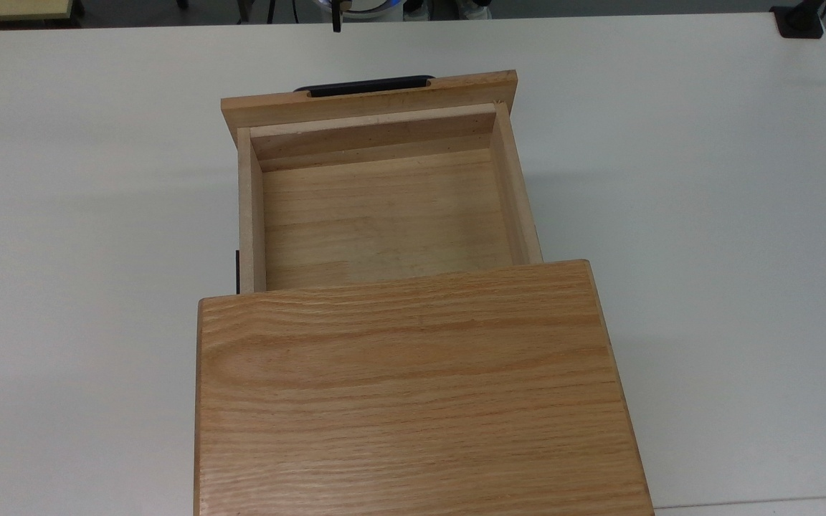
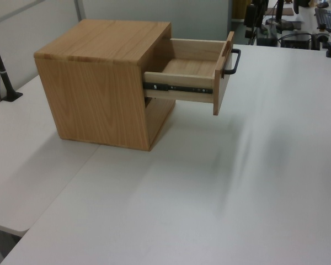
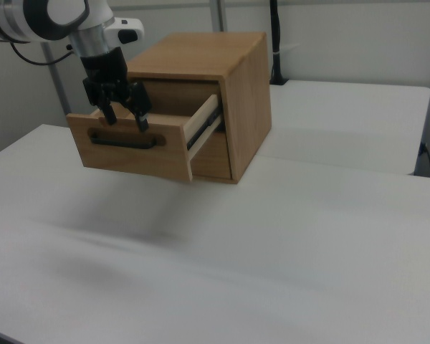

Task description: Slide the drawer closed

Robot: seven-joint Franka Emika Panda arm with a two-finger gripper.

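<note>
The drawer (image 1: 384,222) is a light oak tray that stands pulled well out of the oak cabinet (image 1: 413,387), toward the top view's upper edge. Its inside is bare. A thin black bar handle (image 1: 364,86) runs across the wider front panel. In the left view the drawer (image 2: 193,83) juts right on a black slide rail, with the handle (image 2: 235,62) at its end. In the right view my gripper (image 3: 124,117) hangs open in front of the front panel (image 3: 129,154), just above the handle (image 3: 125,141), holding nothing. A dark finger (image 1: 336,20) shows beyond the handle in the top view.
The cabinet sits on a white table (image 1: 707,215) with wide bare surface on both sides. A black clamp base (image 1: 800,21) sits at the far right corner. A black pole (image 3: 276,43) rises behind the cabinet. A second table (image 3: 358,122) adjoins behind.
</note>
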